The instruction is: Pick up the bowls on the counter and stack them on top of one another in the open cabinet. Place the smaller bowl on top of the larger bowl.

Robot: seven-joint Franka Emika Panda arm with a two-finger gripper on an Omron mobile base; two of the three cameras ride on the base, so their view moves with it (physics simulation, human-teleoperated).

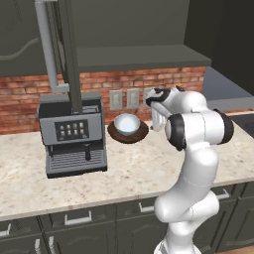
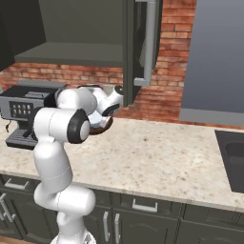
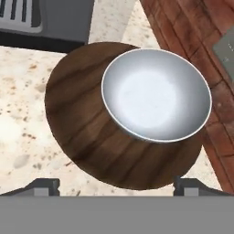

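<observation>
Inside, glossy pale smaller bowl (image 3: 156, 93) sits in wood-grained larger bowl (image 3: 82, 128).

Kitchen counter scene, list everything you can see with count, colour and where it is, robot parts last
larger bowl: one, dark brown wood-grain, on the counter by the brick wall
smaller bowl: one, pale blue-white, sitting in the brown bowl
counter: one, beige speckled
open cabinet: one, dark grey, above the bowls
coffee machine: one, grey, left of the bowls
wall outlets: three, grey, on the bricks
sink: one, dark, far right
tool: one, open, above the bowls
</observation>
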